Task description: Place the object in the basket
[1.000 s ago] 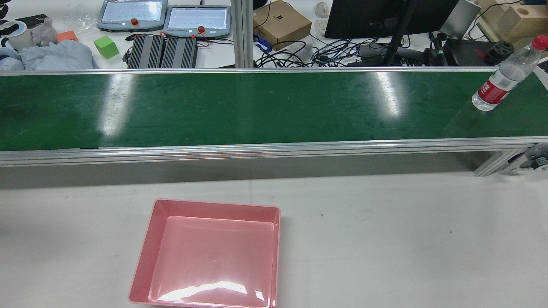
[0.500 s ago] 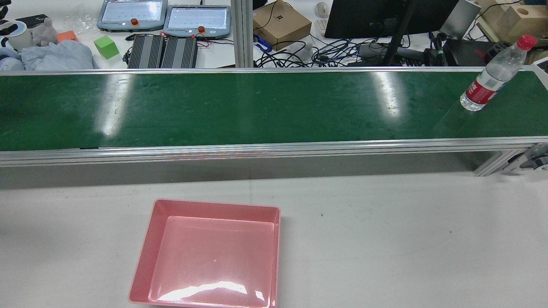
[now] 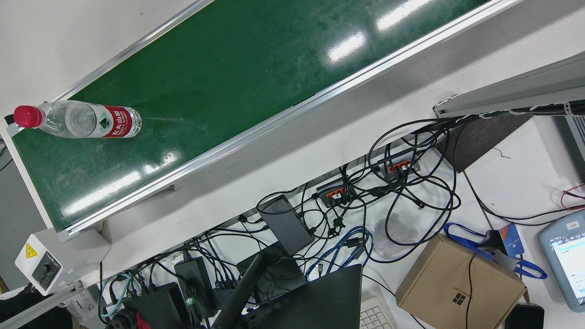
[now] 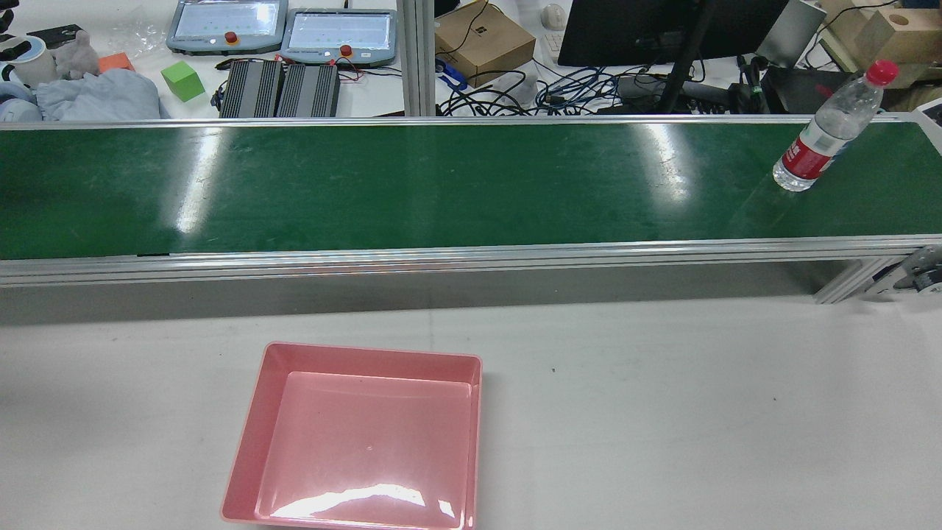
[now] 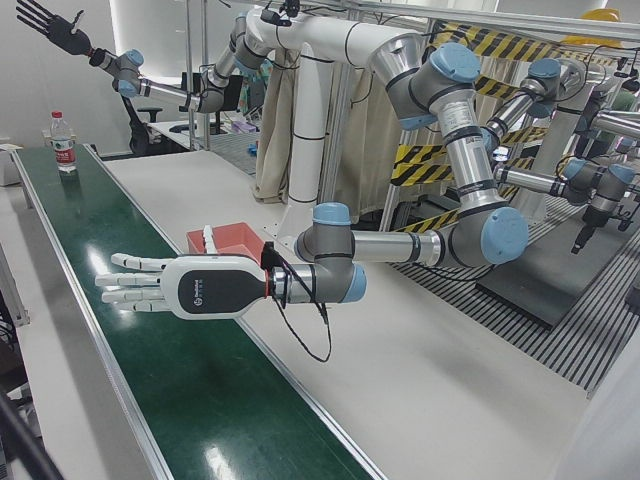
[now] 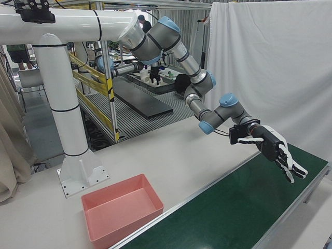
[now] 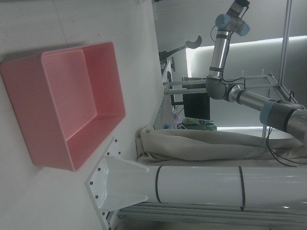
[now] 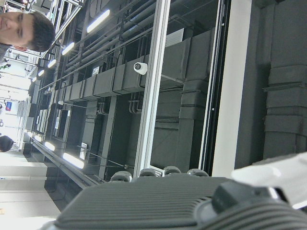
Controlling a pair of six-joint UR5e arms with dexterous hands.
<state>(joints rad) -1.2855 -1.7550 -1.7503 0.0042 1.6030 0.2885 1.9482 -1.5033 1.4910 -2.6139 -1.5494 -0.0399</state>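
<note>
A clear water bottle (image 4: pixel 817 143) with a red cap and red label stands upright near the right end of the green conveyor belt (image 4: pixel 441 184). It also shows in the front view (image 3: pixel 87 121) and far off in the left-front view (image 5: pixel 63 140). The empty pink basket (image 4: pixel 368 352) sits on the white table before the belt, left of centre. My left hand (image 5: pixel 165 287) is open and flat, held above the belt near the basket (image 5: pixel 235 235), far from the bottle. It also shows in the right-front view (image 6: pixel 275 150). My right hand (image 5: pixel 48 25) is open and raised high above the bottle's end.
The belt has aluminium side rails (image 4: pixel 471 254) between it and the white table (image 4: pixel 662 412). Beyond the belt lie teach pendants (image 4: pixel 338 33), a cardboard box (image 4: pixel 482 40), cables and a monitor. A belt control box (image 3: pixel 43 269) sits at the bottle's end.
The bottle has travelled leftward along the belt in the rear view, still upright. The basket has not moved.
</note>
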